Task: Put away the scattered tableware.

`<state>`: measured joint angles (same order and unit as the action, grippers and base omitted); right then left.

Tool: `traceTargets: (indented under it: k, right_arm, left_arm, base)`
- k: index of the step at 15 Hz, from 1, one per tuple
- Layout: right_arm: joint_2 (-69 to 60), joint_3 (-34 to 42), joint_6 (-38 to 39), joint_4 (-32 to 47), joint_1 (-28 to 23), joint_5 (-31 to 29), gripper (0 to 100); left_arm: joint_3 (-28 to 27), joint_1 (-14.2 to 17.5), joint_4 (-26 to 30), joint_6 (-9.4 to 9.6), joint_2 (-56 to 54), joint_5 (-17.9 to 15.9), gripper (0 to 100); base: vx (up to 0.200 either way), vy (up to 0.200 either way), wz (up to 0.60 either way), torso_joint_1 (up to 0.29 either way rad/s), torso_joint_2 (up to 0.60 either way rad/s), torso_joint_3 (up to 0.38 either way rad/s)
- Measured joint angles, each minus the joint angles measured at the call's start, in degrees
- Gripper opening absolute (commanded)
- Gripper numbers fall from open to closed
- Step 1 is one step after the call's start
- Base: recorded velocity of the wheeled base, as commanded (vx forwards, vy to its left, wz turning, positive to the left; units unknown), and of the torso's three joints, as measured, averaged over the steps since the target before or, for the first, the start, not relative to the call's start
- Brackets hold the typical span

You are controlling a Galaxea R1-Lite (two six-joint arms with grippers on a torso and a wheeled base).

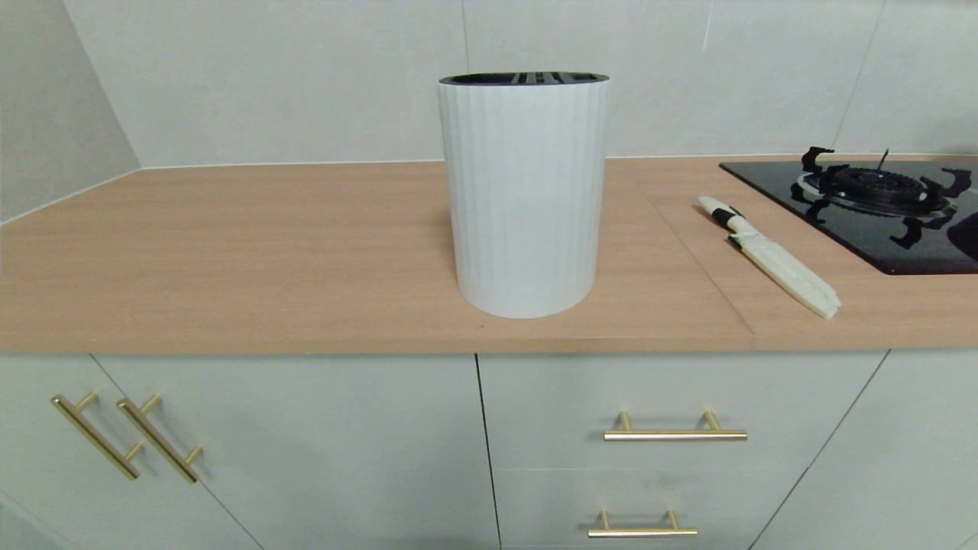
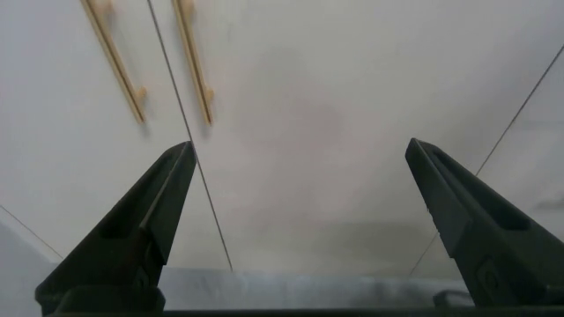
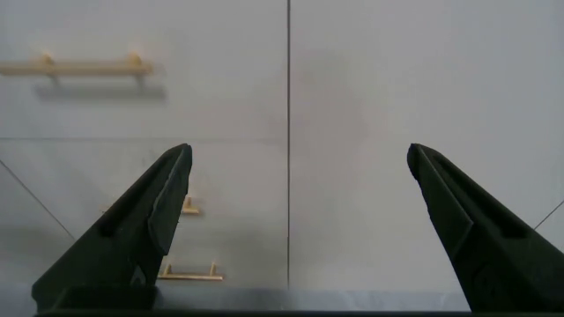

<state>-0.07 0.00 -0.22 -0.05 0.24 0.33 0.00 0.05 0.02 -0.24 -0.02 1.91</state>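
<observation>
A tall white ribbed holder (image 1: pixel 525 195) with a black slotted top stands upright near the front edge of the wooden countertop (image 1: pixel 229 252). To its right a knife (image 1: pixel 768 255) with a white-and-black handle and a cream blade lies flat on the counter, its tip toward the front edge. My left gripper (image 2: pixel 300 158) is open, facing white cabinet doors with gold handles (image 2: pixel 189 57). Wide open too, my right gripper (image 3: pixel 300 163) faces cabinet fronts with a gold handle (image 3: pixel 75 66). Nothing is between either pair of fingers.
A black glass hob with a burner grate (image 1: pixel 879 187) takes up the counter's right end, just beyond the knife. Grey tiled walls close off the back and left. Below the counter are cabinet doors and drawers with gold bar handles (image 1: pixel 675 434).
</observation>
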Motion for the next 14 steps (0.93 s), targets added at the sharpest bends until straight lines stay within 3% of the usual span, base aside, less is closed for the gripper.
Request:
traceTargets:
  k: [14]
  right_arm:
    - [0.00,0.00,0.00,-0.02,-0.02,-0.01,100]
  left_arm:
    - [0.00,0.00,0.00,0.00,0.00,0.00,100]
  base:
    - [0.000,0.000,0.00,0.196,-0.48,-0.290]
